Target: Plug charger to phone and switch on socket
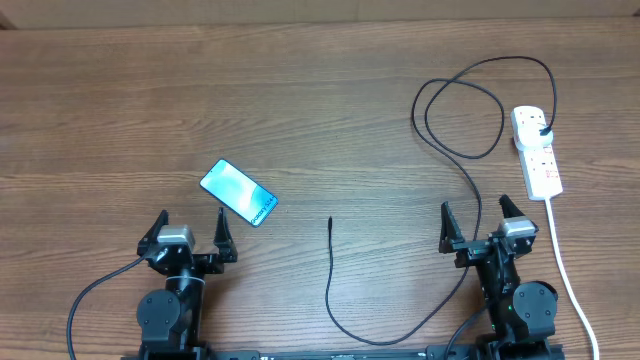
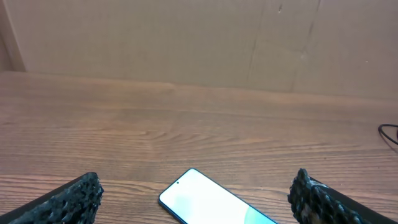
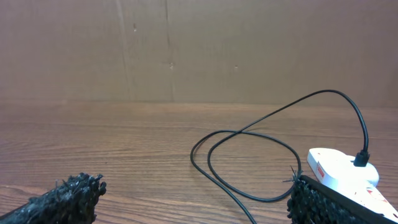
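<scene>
The phone lies flat and screen-up on the wooden table, skewed on a diagonal, just ahead of the left gripper; in the left wrist view its far end shows between the two fingertips. The charger is plugged in at its far end: its black plug sits in the white power strip over on the right. From there the thin cable loops across the table, passes close by the right gripper and curves along the near edge. It ends with the slim connector tip lying loose, near the phone on its right side but not touching it. To my eye nothing is started, and the first job is picking up that tip. It looks best pinched close behind the connector so it doesn't droop, with the other arm pinning the phone so it can't slide when the tip is pushed in. Which edge carries the port I can't make out. Both grippers sit at the near side of the table with jaws spread wide, holding nothing and touching nothing. The strip's white cord trails toward the near edge beside the right arm.
</scene>
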